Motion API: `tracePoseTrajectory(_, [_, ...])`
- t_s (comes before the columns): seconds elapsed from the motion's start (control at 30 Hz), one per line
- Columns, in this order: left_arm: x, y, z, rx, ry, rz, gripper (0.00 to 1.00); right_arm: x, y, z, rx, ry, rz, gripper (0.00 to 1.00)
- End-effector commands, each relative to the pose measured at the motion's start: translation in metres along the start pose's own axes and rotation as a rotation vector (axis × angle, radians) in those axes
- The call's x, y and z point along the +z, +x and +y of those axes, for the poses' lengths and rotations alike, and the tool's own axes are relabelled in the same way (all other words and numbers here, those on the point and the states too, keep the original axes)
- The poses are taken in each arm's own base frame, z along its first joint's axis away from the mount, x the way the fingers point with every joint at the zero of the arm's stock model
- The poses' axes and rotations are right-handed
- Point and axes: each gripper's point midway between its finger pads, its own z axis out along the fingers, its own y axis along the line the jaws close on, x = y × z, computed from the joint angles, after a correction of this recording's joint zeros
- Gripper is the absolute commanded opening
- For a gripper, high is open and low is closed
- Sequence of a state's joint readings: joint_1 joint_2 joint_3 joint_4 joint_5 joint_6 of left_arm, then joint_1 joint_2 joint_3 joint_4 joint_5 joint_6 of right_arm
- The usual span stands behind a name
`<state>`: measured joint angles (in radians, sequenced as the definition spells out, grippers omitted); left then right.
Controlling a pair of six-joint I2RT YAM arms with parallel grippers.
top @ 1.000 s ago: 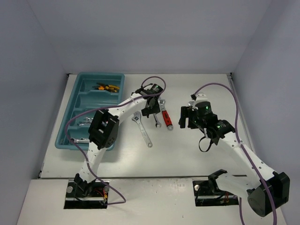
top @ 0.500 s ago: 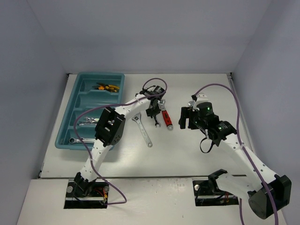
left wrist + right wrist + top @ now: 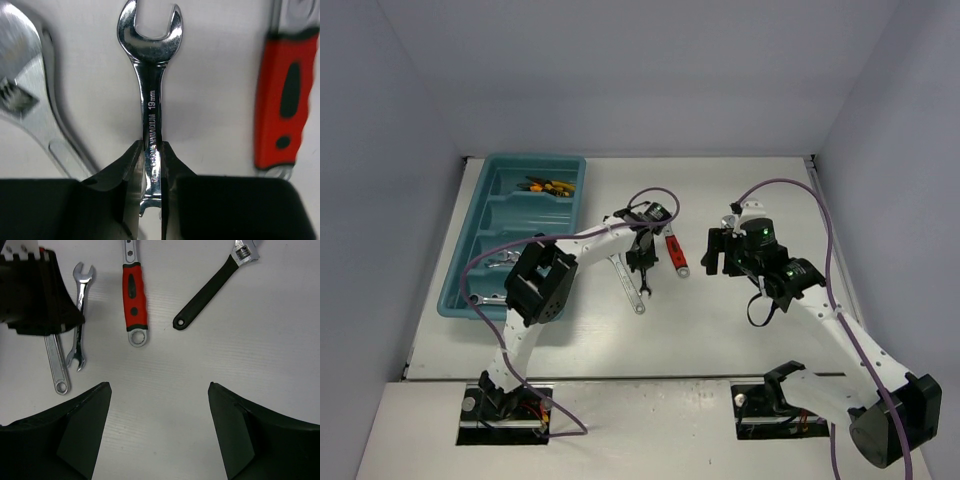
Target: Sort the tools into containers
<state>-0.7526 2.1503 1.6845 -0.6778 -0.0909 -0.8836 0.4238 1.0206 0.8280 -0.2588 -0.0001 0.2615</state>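
A silver open-end wrench [image 3: 151,90] lies lengthwise between my left gripper's [image 3: 151,150] jaws, which are shut on its shank. In the top view this gripper [image 3: 642,266] is at the table's middle. Beside it are a silver adjustable wrench [image 3: 30,105] to the left and a red-handled wrench [image 3: 285,110] to the right. The teal tray [image 3: 470,235] with its long containers stands at the far left. My right gripper [image 3: 159,390] hovers open over bare table, short of the held wrench [image 3: 80,315], the red-handled wrench [image 3: 135,295] and a black-handled adjustable wrench [image 3: 212,287].
The tray's far compartment holds orange-and-yellow pliers [image 3: 548,186]. Silver wrenches [image 3: 500,258] lie in the nearer compartments. The silver adjustable wrench [image 3: 628,285] lies diagonally just left of my left gripper. Grey walls enclose the table on three sides.
My left gripper has come toward the near edge along the tools and closed its jaws onto the silver open-end wrench. The right arm has stayed still.
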Motion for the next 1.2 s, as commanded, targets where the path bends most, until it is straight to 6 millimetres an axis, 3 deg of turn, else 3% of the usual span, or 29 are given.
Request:
tracePoseTrajectory(0.0, [-0.016, 0.077, 0.022, 0.198, -0.046, 0.201, 0.04, -0.003, -0.013, -0.007, 0.013, 0.035, -0.052, 0.76])
tracePoseTrajectory(0.1, [-0.018, 0.088, 0.032, 0.208, -0.061, 0.221, 0.12, -0.001, -0.011, -0.007, 0.016, 0.035, -0.041, 0.76])
tracePoseTrajectory(0.23, [-0.015, 0.083, 0.03, 0.211, -0.064, 0.209, 0.2, 0.002, -0.012, -0.008, 0.012, 0.04, -0.035, 0.76])
tracePoseTrajectory(0.53, [0.001, 0.074, 0.03, 0.166, -0.09, 0.211, 0.3, -0.002, -0.01, -0.007, 0.019, 0.031, -0.042, 0.76])
tracePoseTrajectory(0.7, [0.003, 0.069, 0.027, 0.149, -0.084, 0.205, 0.3, -0.003, -0.004, -0.009, 0.022, 0.035, -0.034, 0.76])
tracePoseTrajectory(0.83, [0.01, 0.074, 0.026, 0.137, -0.089, 0.224, 0.25, -0.003, -0.004, -0.01, 0.023, 0.04, -0.036, 0.76])
tracePoseTrajectory(0.93, [0.016, 0.077, 0.03, 0.132, -0.112, 0.231, 0.1, -0.003, -0.005, -0.012, 0.02, 0.046, -0.038, 0.76])
tracePoseTrajectory(0.97, [0.017, 0.077, 0.031, 0.128, -0.118, 0.23, 0.0, -0.003, -0.005, -0.012, 0.022, 0.048, -0.038, 0.76])
tracePoseTrajectory(1.17, [0.004, 0.06, 0.018, 0.103, -0.085, 0.176, 0.0, -0.008, -0.008, -0.016, 0.034, 0.068, -0.062, 0.75])
